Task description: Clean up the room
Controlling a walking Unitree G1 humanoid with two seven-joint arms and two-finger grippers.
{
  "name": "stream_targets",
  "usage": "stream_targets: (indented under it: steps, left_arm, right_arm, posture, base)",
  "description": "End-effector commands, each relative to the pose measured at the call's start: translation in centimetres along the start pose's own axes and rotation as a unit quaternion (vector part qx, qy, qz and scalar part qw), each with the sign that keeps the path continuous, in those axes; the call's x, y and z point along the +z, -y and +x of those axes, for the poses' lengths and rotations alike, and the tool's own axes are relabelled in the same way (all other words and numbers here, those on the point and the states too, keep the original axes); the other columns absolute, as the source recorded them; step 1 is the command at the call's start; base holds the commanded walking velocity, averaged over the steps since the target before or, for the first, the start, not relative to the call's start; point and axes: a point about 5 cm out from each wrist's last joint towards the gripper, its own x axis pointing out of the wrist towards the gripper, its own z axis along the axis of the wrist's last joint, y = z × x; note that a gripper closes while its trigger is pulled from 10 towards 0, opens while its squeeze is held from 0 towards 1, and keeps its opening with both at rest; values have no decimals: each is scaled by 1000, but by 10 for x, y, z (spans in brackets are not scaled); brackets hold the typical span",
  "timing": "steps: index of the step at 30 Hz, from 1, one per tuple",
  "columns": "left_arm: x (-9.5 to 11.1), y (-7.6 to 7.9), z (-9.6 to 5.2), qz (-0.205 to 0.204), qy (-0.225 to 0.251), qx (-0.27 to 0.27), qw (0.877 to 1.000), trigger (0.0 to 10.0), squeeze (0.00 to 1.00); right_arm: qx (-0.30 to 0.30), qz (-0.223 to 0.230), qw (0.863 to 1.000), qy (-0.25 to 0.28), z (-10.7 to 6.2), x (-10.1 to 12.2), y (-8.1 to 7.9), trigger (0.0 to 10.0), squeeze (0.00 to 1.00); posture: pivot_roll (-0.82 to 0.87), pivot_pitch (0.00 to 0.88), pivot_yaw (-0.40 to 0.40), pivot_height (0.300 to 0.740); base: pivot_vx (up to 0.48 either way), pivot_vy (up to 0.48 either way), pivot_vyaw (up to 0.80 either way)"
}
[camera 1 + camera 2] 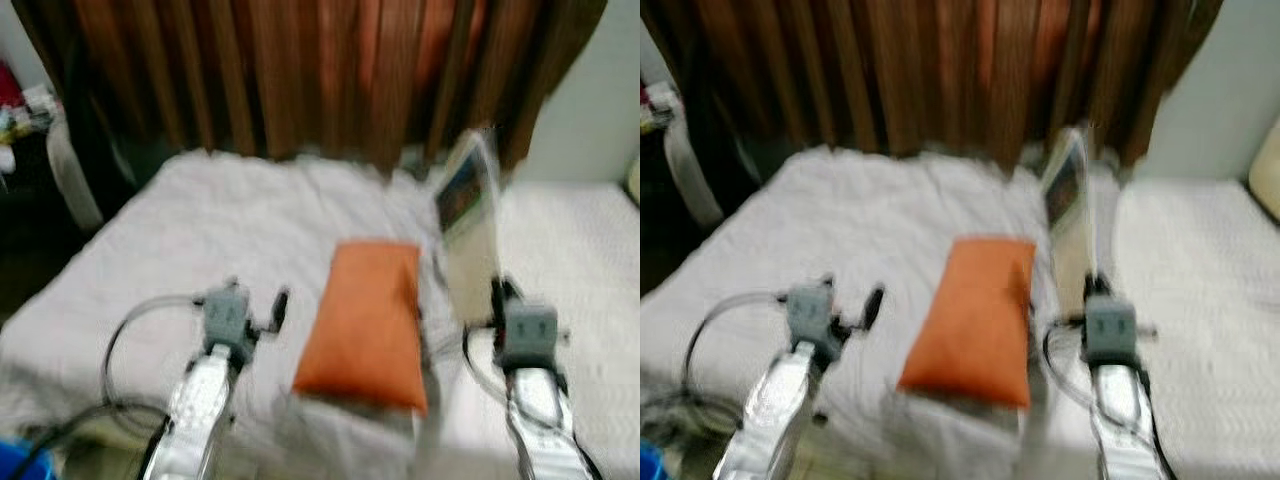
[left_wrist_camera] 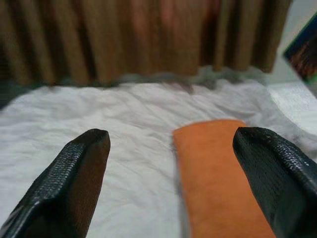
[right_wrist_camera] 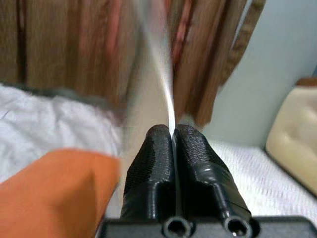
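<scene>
Both head views are soft with motion blur: the brown curtain [image 1: 300, 70] smears into streaks and the upright thin book [image 1: 470, 215] has ghosted edges. Light is even and fairly dim indoors, brightest on the white bed [image 1: 200, 230], with the far left corner falling into dark shadow. In the wrist views the near black fingers [image 2: 74, 183] stay fairly sharp while the background blurs.

One orange rectangular fabric pillow [image 1: 366, 322], one thin flat book with a colourful cover [image 1: 470, 222], one white-sheeted bed [image 1: 220, 235], one brown pleated curtain [image 1: 300, 70], two pincers.
</scene>
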Motion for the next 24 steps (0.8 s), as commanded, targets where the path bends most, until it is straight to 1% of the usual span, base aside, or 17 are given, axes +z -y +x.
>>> stream_targets:
  steps: [1,2,3,4,5,6,7,8,9,11,15,19,22,24]
  left_arm:
    - [-1,-7,-5,-2,-2,17,1000,10000,0]
    - [-4,-8,-12,7,-4,15,1000,10000,0]
    - [-6,-6,-17,17,-8,7,1000,10000,0]
    - [-7,-5,-20,23,-11,0,1000,10000,0]
    - [-7,-5,-20,23,-11,0,1000,10000,0]
    - [-8,-3,-22,25,-13,-6,1000,10000,0]
    - [-10,-3,-22,30,-15,-10,999,10000,0]
    - [-11,-3,-21,33,-17,-11,999,10000,0]
    - [-11,-3,-21,33,-17,-11,999,10000,0]
    - [-14,-3,-17,36,-21,-13,999,10000,0]
    - [-15,-1,-15,30,-23,-19,999,10000,0]
    - [-13,0,-14,25,-17,-17,999,10000,0]
    - [-12,3,-9,21,-13,-20,999,10000,0]
    - [-11,4,-5,19,-9,-22,1000,10000,0]
  right_arm:
    - [-13,16,1000,16,-5,7,6,0,0]
    - [-9,11,1000,4,-15,2,8,0,0]
    - [-5,-1,1000,-11,-30,-4,10,0,0]
    - [-2,-9,1000,-21,-40,-7,12,0,0]
    - [-2,-9,1000,-21,-40,-7,12,0,0]
    - [-1,-22,999,-33,-51,-10,16,0,0]
    - [-5,-48,997,-61,-71,-19,25,0,0]
    - [-9,-57,996,-74,-78,-23,29,0,0]
    - [-9,-57,996,-74,-78,-23,29,0,0]
    - [-13,-58,994,-88,-84,-26,36,0,0]
    - [-12,-44,994,-94,-82,-26,35,0,0]
    - [1,15,992,-122,-81,-31,26,0,0]
    - [9,63,988,-139,-70,-37,16,0,0]
    - [17,71,988,-135,-60,-36,13,0,0]
  posture:
    - [-45,0,28,740]
    - [-45,0,29,740]
    - [-43,0,28,740]
    - [-43,0,28,740]
    - [-43,0,28,740]
    - [-46,0,24,740]
    - [-55,0,21,740]
    - [-55,0,21,740]
    - [-55,0,21,740]
    - [-78,0,23,740]
    - [-86,0,22,740]
    - [-85,0,17,740]
    - [-82,0,23,740]
    - [-82,0,23,740]
  base:
    - [0,0,0]
    - [0,0,0]
    - [0,0,0]
    - [0,0,0]
    - [0,0,0]
    - [0,0,0]
    - [0,0,0]
    - [0,0,0]
    - [0,0,0]
    - [0,0,0]
    - [0,0,0]
    - [0,-480,0]
    - [0,-464,0]
    - [0,-454,0]
